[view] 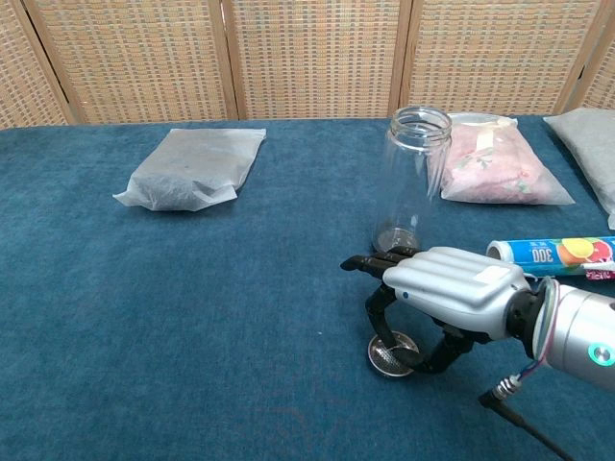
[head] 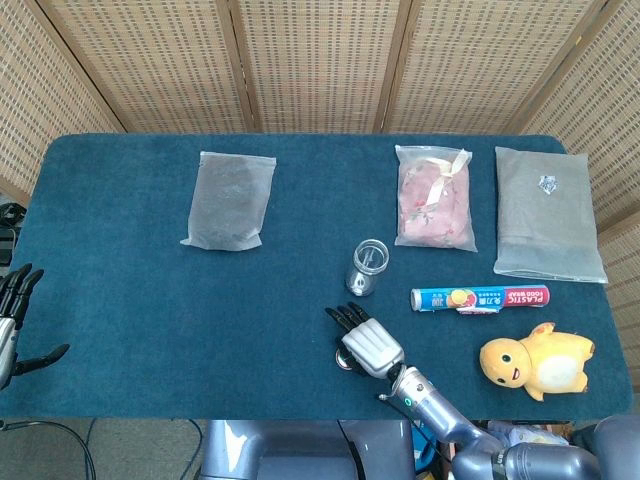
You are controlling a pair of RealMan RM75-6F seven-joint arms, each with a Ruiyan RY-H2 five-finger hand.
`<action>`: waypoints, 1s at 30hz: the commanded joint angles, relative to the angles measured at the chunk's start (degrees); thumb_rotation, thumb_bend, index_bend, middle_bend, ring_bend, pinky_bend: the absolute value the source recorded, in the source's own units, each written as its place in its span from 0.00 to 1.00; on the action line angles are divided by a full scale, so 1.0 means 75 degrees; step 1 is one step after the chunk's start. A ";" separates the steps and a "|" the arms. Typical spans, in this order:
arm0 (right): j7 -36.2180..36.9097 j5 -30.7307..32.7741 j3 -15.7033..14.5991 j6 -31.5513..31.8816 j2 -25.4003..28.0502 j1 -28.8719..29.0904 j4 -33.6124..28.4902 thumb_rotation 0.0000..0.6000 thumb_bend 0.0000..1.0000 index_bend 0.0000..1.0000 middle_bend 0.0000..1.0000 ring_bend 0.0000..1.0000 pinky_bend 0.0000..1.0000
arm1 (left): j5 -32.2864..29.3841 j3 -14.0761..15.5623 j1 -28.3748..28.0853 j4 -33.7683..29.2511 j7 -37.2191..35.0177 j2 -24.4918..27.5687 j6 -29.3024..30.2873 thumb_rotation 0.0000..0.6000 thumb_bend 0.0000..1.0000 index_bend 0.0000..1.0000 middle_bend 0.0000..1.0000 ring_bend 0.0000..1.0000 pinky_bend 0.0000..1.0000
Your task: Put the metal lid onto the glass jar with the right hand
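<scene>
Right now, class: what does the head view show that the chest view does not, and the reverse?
Only the head view shows the left hand at the table's edge, open, and the yellow plush toy. Only the chest view shows the metal lid clearly, pinched under the right hand. Both share the upright glass jar, the right hand and the plastic-wrap box.

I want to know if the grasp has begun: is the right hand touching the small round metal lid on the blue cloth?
Touching. In the chest view, the right hand arches over the small round metal lid, its fingertips meeting the lid's rim.
</scene>
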 commanded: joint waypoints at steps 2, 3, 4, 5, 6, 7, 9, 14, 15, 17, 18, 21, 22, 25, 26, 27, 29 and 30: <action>0.0098 -0.0044 -0.0003 0.0062 0.0004 0.0004 0.0002 1.00 0.60 0.62 0.01 0.00 0.00 | -0.0004 0.0001 -0.0002 0.0003 -0.0003 0.0000 -0.0007 1.00 0.07 0.00 0.00 0.00 0.00; 0.0144 -0.0053 -0.0002 0.0073 0.0021 0.0005 -0.0015 1.00 0.60 0.62 0.01 0.00 0.00 | -0.0003 0.0002 -0.0002 0.0004 -0.0003 -0.0001 -0.0005 1.00 0.07 0.00 0.00 0.00 0.00; 0.0199 -0.0067 0.0003 0.0088 0.0050 0.0005 -0.0051 1.00 0.60 0.63 0.01 0.00 0.00 | -0.0003 0.0003 -0.0003 0.0006 -0.0006 -0.0003 -0.0009 1.00 0.07 0.00 0.00 0.00 0.00; 0.0277 -0.0097 0.0020 0.0128 0.0094 -0.0001 -0.0119 1.00 0.60 0.63 0.01 0.00 0.00 | -0.0005 0.0001 -0.0005 0.0007 -0.0008 -0.0003 -0.0011 1.00 0.07 0.00 0.00 0.00 0.00; 0.0363 -0.0141 0.0031 0.0173 0.0149 -0.0010 -0.0200 1.00 0.60 0.63 0.02 0.00 0.00 | -0.0008 0.0000 -0.0007 0.0007 -0.0007 -0.0003 -0.0016 1.00 0.07 0.00 0.00 0.00 0.00; 0.0457 -0.0196 0.0042 0.0219 0.0215 -0.0018 -0.0298 1.00 0.60 0.63 0.02 0.00 0.00 | -0.0012 0.0000 -0.0008 0.0010 -0.0003 -0.0004 -0.0019 1.00 0.07 0.00 0.00 0.00 0.00; 0.0671 -0.0386 0.0071 0.0356 0.0397 -0.0034 -0.0559 1.00 0.60 0.63 0.02 0.00 0.00 | -0.0009 0.0004 -0.0017 0.0013 0.0013 -0.0011 -0.0036 1.00 0.07 0.00 0.00 0.00 0.00; 0.1116 -0.0927 0.0165 0.0701 0.0932 -0.0045 -0.1231 1.00 0.60 0.63 0.02 0.00 0.00 | 0.0015 0.0018 -0.0022 0.0000 0.0058 -0.0023 -0.0038 1.00 0.07 0.00 0.00 0.00 0.00; 0.1206 -0.1049 0.0203 0.0792 0.1078 -0.0048 -0.1403 1.00 0.60 0.63 0.02 0.00 0.00 | 0.0021 0.0020 -0.0019 -0.0002 0.0062 -0.0026 -0.0030 1.00 0.07 0.00 0.00 0.00 0.00; 0.1425 -0.1303 0.0268 0.0939 0.1451 -0.0044 -0.1761 1.00 0.60 0.63 0.02 0.00 0.00 | 0.0029 0.0022 -0.0015 -0.0009 0.0083 -0.0030 -0.0017 1.00 0.07 0.00 0.00 0.00 0.00; 0.1550 -0.1420 0.0300 0.0993 0.1632 -0.0035 -0.1910 1.00 0.60 0.63 0.02 0.00 0.00 | 0.0030 0.0024 -0.0015 -0.0010 0.0095 -0.0033 -0.0017 1.00 0.07 0.00 0.00 0.00 0.00; 0.1898 -0.1683 0.0435 0.1095 0.2194 0.0018 -0.2195 1.00 0.60 0.63 0.02 0.00 0.00 | 0.0014 0.0018 -0.0013 0.0007 0.0148 -0.0055 -0.0012 1.00 0.07 0.00 0.00 0.00 0.00; 0.1971 -0.1744 0.0503 0.1167 0.2312 0.0025 -0.2218 1.00 0.60 0.63 0.02 0.00 0.00 | 0.0006 0.0015 -0.0016 0.0011 0.0169 -0.0063 -0.0016 1.00 0.07 0.00 0.00 0.00 0.00; 0.2458 -0.1843 0.0810 0.1430 0.2815 0.0035 -0.2269 1.00 0.60 0.63 0.02 0.00 0.00 | -0.0010 0.0017 -0.0027 0.0016 0.0214 -0.0090 -0.0046 1.00 0.07 0.00 0.00 0.00 0.00; 0.2660 -0.1819 0.0922 0.1483 0.2981 0.0046 -0.2281 1.00 0.60 0.63 0.02 0.00 0.00 | -0.0011 0.0017 -0.0030 0.0011 0.0232 -0.0096 -0.0049 1.00 0.07 0.00 0.00 0.00 0.00; 0.2907 -0.1787 0.1021 0.1488 0.3153 0.0071 -0.2301 1.00 0.60 0.63 0.02 0.00 0.00 | -0.0011 0.0019 -0.0029 0.0005 0.0244 -0.0100 -0.0049 1.00 0.07 0.00 0.00 0.00 0.00; 0.3481 -0.1640 0.1222 0.1467 0.3474 0.0115 -0.2329 1.00 0.60 0.63 0.02 0.00 0.00 | -0.0020 0.0013 -0.0035 0.0000 0.0290 -0.0109 -0.0054 1.00 0.07 0.00 0.00 0.00 0.00; 0.3799 -0.1473 0.1389 0.1528 0.3596 0.0113 -0.2330 1.00 0.61 0.63 0.02 0.00 0.00 | -0.0026 0.0013 -0.0039 -0.0005 0.0321 -0.0116 -0.0062 1.00 0.07 0.00 0.00 0.00 0.00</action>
